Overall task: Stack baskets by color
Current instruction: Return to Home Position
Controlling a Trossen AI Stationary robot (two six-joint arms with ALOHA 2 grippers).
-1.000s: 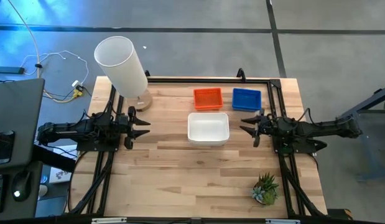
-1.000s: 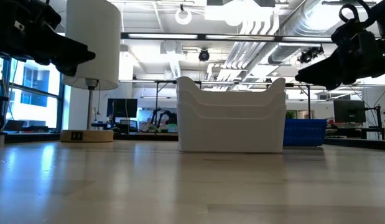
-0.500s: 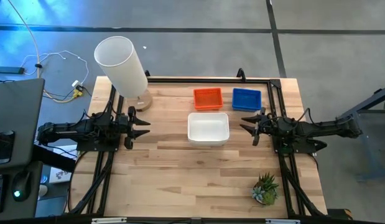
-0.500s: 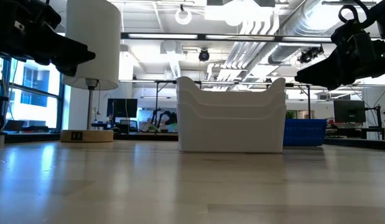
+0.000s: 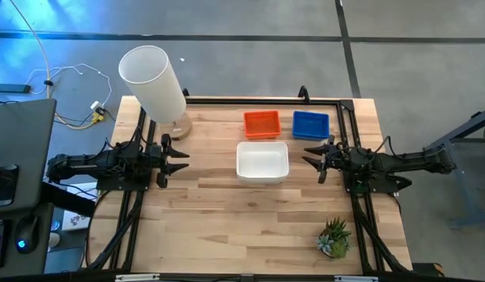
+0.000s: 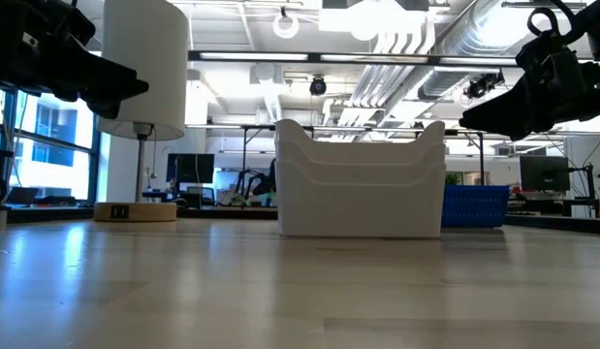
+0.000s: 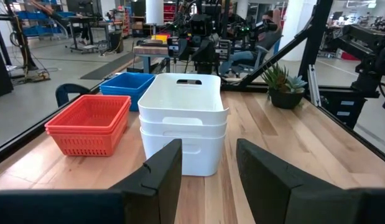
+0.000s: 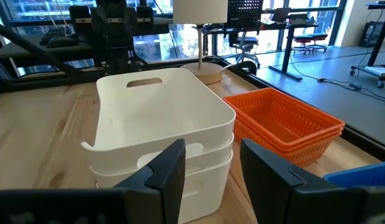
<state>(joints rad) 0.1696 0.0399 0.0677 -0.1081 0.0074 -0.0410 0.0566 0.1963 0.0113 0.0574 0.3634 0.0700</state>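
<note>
Nothing has moved. My left end effector (image 5: 178,160) and right end effector (image 5: 313,160) hang spread, holding nothing. Between them the white baskets (image 5: 262,161) look light, stiff (grab a rim).

White stack (image 5: 262,161) upright at centre (three nested); orange stack (image 5: 261,123), blue stack (image 5: 310,124) side by side just beyond.

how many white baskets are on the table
3 white baskets, all nested in one stack mid-table beside the orange basket stack: one on top, one in the middle, one at the bottom. Another nested inside could be hidden.
</note>
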